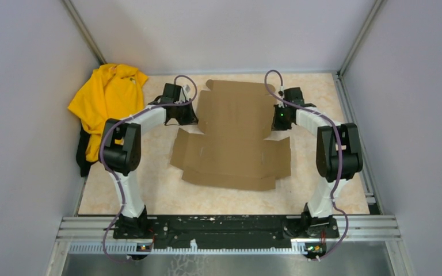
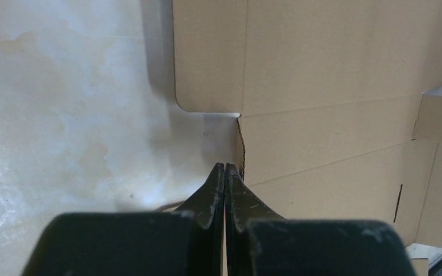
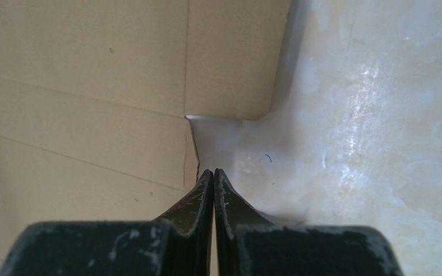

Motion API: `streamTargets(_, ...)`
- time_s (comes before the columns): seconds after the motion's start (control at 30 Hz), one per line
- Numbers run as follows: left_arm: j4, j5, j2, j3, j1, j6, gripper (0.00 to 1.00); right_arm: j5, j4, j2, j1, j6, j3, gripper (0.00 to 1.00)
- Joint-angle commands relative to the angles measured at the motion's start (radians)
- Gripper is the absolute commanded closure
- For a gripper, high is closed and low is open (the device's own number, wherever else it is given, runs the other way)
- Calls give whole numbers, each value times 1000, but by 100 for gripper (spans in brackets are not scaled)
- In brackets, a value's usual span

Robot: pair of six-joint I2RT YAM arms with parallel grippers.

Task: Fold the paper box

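The pale marbled bench (image 1: 149, 195) has the paper box (image 1: 233, 138) spread open across its middle, and a yellow cloth (image 1: 106, 98) bunched in the far left corner.

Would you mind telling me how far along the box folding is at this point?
Done: nothing that shows; the paper box lies as an open sheet, no walls raised. In hand: the left gripper and right gripper, both shut and empty, point their tips at notches on its opposite side edges. Left: essentially all the folding of flaps and tabs.
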Motion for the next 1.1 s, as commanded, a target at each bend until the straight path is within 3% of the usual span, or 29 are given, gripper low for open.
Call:
streamTargets(0.0, 14, 19, -13, 31, -18, -3, 100, -26, 37, -7, 19, 5, 62, 100)
streamTargets(0.83, 16, -2, 47, 67, -130, -7, 100, 3, 33, 113, 128, 19, 131, 100)
streamTargets(1.07, -22, -77, 93, 56, -176, 11, 83, 95, -15, 182, 163, 1, 149, 100)
